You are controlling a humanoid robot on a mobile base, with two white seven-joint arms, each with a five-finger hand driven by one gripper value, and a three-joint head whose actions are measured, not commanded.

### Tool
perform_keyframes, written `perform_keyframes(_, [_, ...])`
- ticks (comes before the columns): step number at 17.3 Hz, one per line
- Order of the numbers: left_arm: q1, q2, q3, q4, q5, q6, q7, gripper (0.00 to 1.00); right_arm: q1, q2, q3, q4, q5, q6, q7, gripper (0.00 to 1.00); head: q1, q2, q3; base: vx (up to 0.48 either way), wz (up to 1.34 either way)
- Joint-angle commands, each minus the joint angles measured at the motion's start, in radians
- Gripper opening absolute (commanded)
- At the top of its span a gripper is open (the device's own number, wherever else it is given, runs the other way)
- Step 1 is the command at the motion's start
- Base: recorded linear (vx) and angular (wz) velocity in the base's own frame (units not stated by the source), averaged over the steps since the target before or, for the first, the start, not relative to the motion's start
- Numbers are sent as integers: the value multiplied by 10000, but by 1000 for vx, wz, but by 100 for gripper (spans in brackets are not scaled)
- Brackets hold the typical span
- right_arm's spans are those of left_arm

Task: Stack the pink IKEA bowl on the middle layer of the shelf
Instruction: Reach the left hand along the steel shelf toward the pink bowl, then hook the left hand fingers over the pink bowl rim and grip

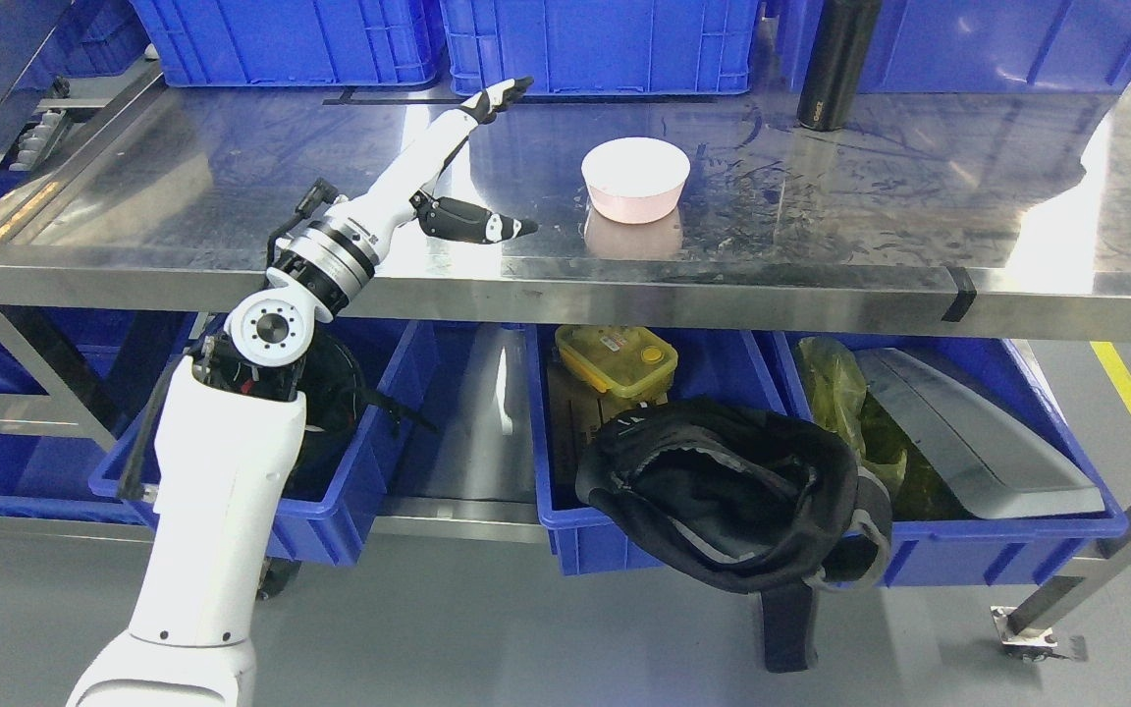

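Here the fingers (pixel 497 98) of the left hand (pixel 448 167) are spread and nothing is held; the pink bowl (pixel 635 178) stands apart to its right on the steel shelf (pixel 232 187). Either an approach or a release is judged to be in hand; which cannot be told.

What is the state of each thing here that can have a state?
Left hand: open, fingers spread, holding nothing, above the shelf.
Pink bowl: upright, alone on the steel shelf, apart from the hand.
Black bottle: upright at the back.
Yellow box: lid on, in a blue bin below.
Black bag: open, hanging over the bin's edge.
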State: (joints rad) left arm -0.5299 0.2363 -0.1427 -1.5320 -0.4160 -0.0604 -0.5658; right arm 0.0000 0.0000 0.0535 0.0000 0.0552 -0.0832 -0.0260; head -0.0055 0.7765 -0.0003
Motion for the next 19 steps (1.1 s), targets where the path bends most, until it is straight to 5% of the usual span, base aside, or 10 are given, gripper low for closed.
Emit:
perform_keyframes(1, [-1648, 2055, -1456, -173, -2848, -56, -1137, 99, 230, -175, 1, -175, 0, 4, -1, 100, 0, 0, 0, 0, 0])
perform_keyframes(5, [-1880, 1902, -1807, -158, -3079, -56, -1184, 98, 230, -175, 1, -175, 0, 4, -1, 100, 0, 0, 0, 0, 0])
perform_keyframes(8, [-1865, 1642, -2300, -51, -3830, -25, -1701, 86, 230, -175, 1, -175, 0, 4, -1, 100, 0, 0, 0, 0, 0])
perform_keyframes(14, [-2017, -90, -2300, 1051, -4842, -71, -2534, 77, 230, -175, 1, -175, 0, 4, -1, 100, 0, 0, 0, 0, 0])
perform_keyframes(19, [-2784, -782, -2316, 2279, -4906, -117, -2503, 69, 230, -175, 1, -175, 0, 4, -1, 100, 0, 0, 0, 0, 0])
